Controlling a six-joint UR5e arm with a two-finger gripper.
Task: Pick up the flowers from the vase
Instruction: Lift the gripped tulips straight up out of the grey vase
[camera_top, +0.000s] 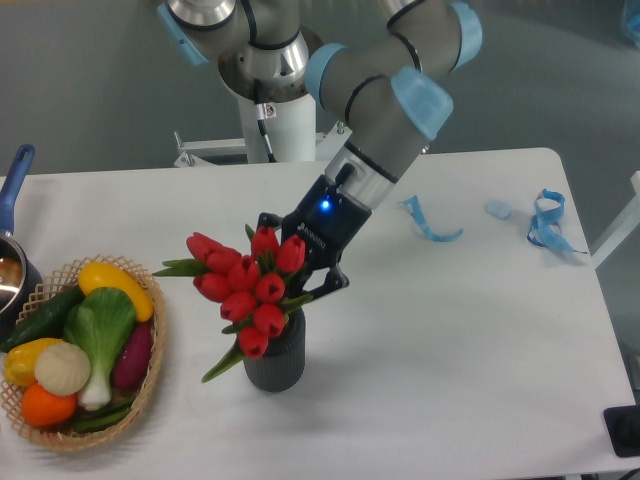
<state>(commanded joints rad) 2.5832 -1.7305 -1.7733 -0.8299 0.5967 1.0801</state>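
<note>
Hand (300, 280) grips flowers (245, 288) above white table (450, 340).

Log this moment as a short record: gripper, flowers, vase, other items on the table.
gripper: behind the tulip heads, fingertips hidden, appears closed on the bunch
flowers: red tulips leaning left, stems hidden behind the blooms above the vase mouth
vase: dark ribbed cylinder, upright on the white table
basket: wicker, at left, holding vegetables
pot: blue handle, at left edge
blue straps: lying at far right
</note>
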